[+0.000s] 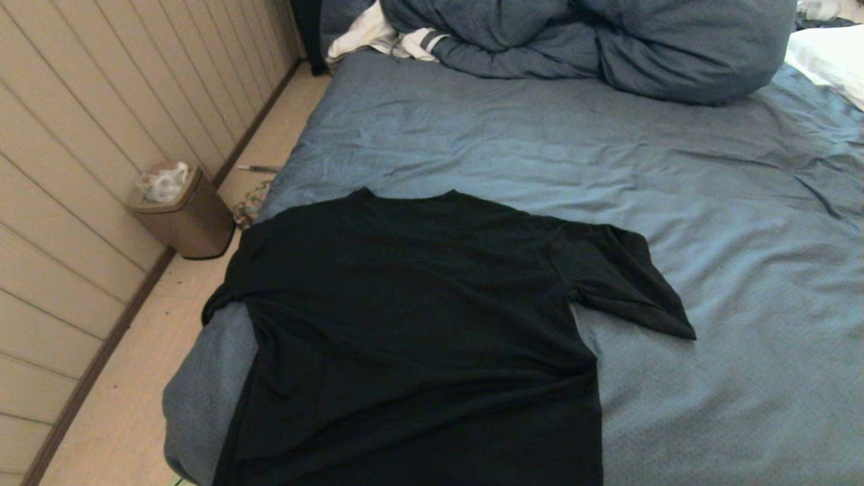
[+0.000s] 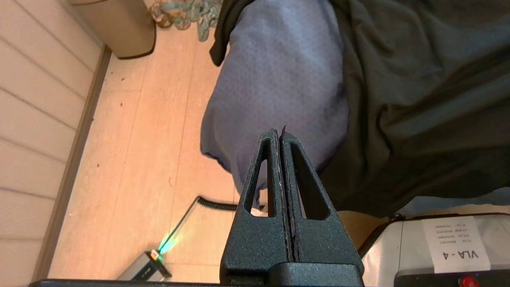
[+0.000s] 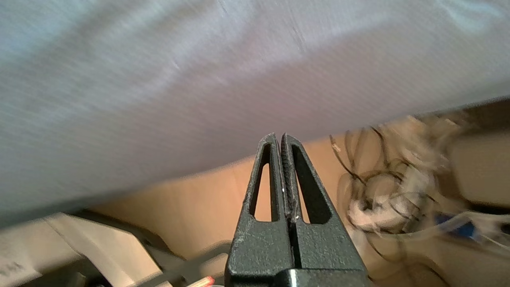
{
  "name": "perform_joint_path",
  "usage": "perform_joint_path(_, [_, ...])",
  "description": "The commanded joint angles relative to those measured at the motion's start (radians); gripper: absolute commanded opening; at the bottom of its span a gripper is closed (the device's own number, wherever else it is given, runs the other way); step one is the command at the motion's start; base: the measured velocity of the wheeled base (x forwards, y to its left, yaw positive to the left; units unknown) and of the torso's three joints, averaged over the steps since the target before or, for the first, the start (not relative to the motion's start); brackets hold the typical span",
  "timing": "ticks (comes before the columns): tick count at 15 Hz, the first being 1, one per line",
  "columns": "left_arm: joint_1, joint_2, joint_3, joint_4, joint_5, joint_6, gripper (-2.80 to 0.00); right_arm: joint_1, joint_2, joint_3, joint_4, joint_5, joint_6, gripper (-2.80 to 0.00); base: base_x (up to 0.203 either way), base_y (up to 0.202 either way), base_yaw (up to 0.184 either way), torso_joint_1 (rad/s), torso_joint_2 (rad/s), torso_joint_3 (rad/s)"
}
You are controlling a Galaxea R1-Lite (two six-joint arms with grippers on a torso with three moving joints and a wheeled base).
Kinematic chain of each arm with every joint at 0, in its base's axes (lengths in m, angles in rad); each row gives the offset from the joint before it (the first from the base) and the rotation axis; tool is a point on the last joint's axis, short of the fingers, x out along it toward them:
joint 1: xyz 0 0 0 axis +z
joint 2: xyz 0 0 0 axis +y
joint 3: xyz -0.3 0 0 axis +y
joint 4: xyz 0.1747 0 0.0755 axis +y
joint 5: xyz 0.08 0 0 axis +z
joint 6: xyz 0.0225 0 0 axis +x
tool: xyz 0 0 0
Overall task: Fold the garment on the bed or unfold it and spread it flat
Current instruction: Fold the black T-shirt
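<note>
The black T-shirt [image 1: 418,324] lies spread flat, plain side up, on the near left part of the bed [image 1: 675,202], collar toward the far side. Its left sleeve hangs over the bed's left corner; its right sleeve [image 1: 621,283] lies flat on the sheet. No print shows. Neither arm appears in the head view. My left gripper [image 2: 279,133] is shut with nothing in it, held up near the bed's corner, with the shirt [image 2: 418,99] to its right. Above the bed's near edge [image 3: 199,79] my right gripper [image 3: 279,137] is also shut on nothing.
A bulky blue duvet [image 1: 594,40] and white striped clothing [image 1: 385,34] lie at the far end, a white pillow [image 1: 830,54] far right. A tan waste bin [image 1: 182,209] stands by the panelled wall. Cables [image 3: 398,179] and a coiled cord [image 2: 217,204] lie on the floor.
</note>
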Motion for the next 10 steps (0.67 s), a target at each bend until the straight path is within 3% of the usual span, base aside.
perform_joint_path(1, [-0.004,0.001,0.007,0.001,-0.005,-0.002,-2.80,-0.002,-0.140,0.052,-0.027,0.127,-0.025,-2.80,0.000,0.000,0.000,0.000,0.00,0.000])
perform_joint_path(3, [-0.004,0.001,0.009,-0.001,-0.005,-0.004,-2.80,0.007,-0.223,0.171,-0.188,0.223,-0.069,-2.80,0.000,0.000,0.000,0.000,0.00,0.000])
perform_joint_path(6, [-0.005,0.001,0.009,0.002,-0.002,-0.018,-2.80,0.010,-0.228,0.297,-0.407,0.250,-0.122,-2.80,0.000,0.000,0.000,0.000,0.00,0.000])
perform_joint_path(7, [-0.005,0.001,0.009,0.000,0.002,-0.037,-2.80,0.012,-0.228,0.317,-0.448,0.263,-0.100,-2.80,0.000,0.000,0.000,0.000,0.00,0.000])
perform_joint_path(9, [-0.005,0.001,0.009,-0.001,0.003,-0.041,-2.80,0.012,-0.228,0.333,-0.438,0.387,-0.061,-2.80,0.000,0.000,0.000,0.000,0.00,0.000])
perform_joint_path(10, [-0.005,0.001,0.009,-0.001,0.005,-0.045,-2.80,0.012,-0.228,0.337,-0.433,0.396,-0.050,-2.80,0.000,0.000,0.000,0.000,0.00,0.000])
